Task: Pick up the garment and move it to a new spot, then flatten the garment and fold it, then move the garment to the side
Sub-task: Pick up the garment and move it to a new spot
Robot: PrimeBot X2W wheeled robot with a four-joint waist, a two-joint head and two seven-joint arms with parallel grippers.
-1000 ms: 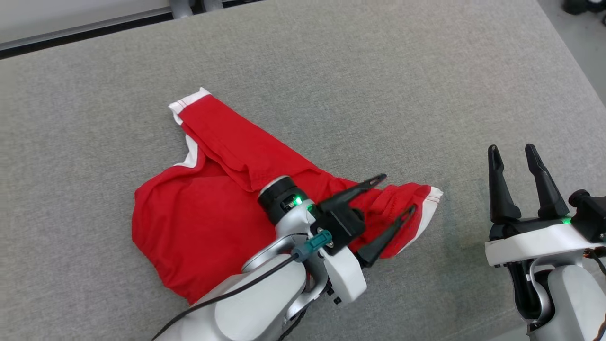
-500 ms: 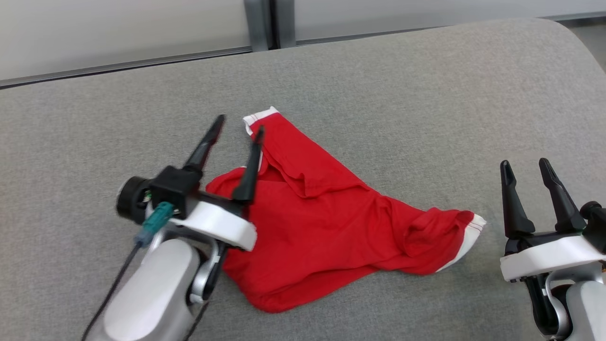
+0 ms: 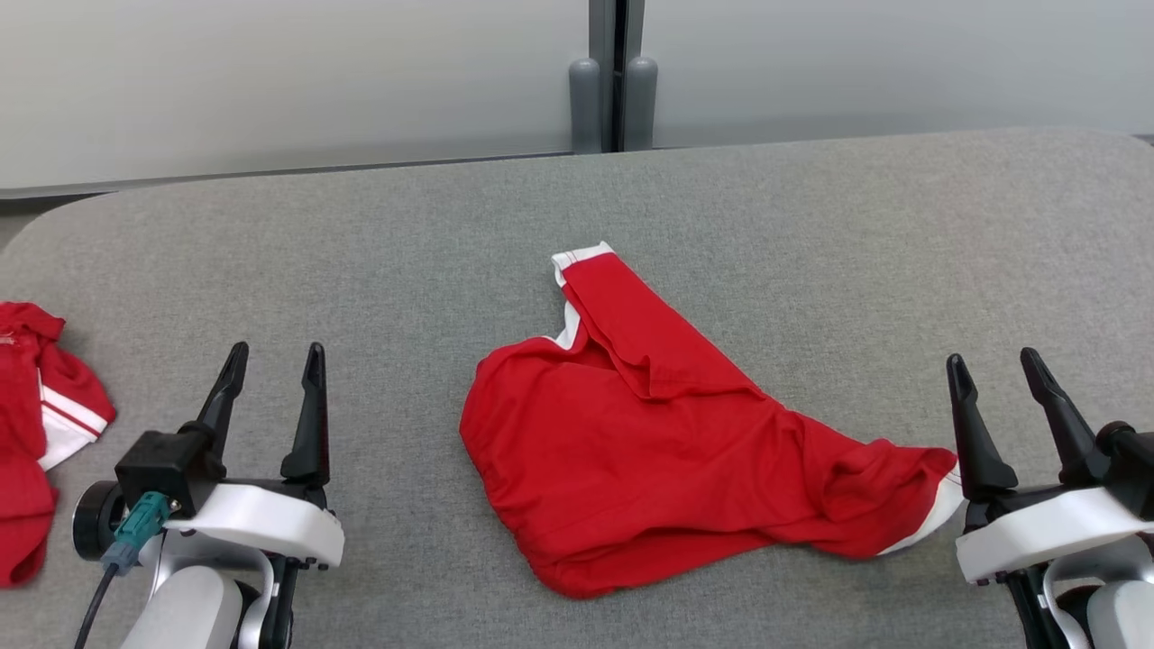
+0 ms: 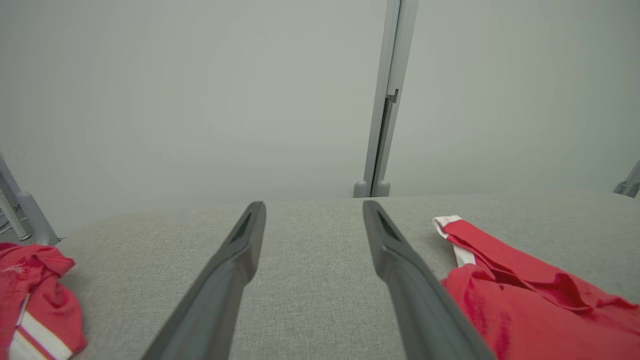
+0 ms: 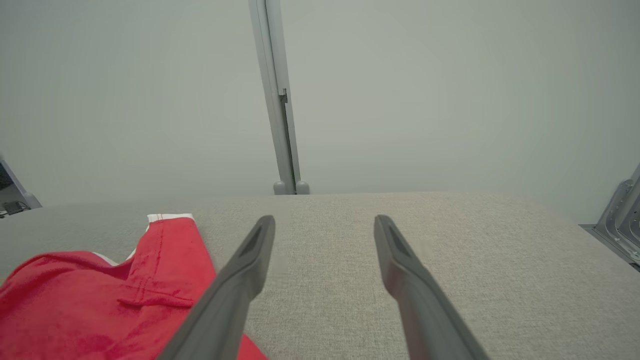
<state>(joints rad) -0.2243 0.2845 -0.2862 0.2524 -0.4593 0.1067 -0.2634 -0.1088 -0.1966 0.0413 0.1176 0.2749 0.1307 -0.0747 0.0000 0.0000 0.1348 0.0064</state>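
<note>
A red garment (image 3: 658, 451) with white trim lies crumpled and roughly folded on the grey table (image 3: 811, 225), near the middle. The left wrist view has it at the right (image 4: 530, 300); the right wrist view has it at the lower left (image 5: 100, 295). My left gripper (image 3: 275, 361) stands open at the lower left, well clear of the garment, nothing between its fingers. My right gripper (image 3: 996, 365) is open at the lower right, its base just beside the garment's white-edged right end. In each wrist view the gripper (image 4: 312, 210) (image 5: 324, 222) has only bare grey cloth between its fingers.
Another red garment (image 3: 36, 433) with white stripes lies bunched at the table's left edge, showing too in the left wrist view (image 4: 35, 300). A pale wall with a grey post (image 3: 613, 81) stands behind the table's far edge.
My left gripper has come off the garment, swung left and settled at the lower left, still open. The camera has tilted up, bringing the wall and the other garment into view. The right gripper has risen, shifted and turned a little, still open.
</note>
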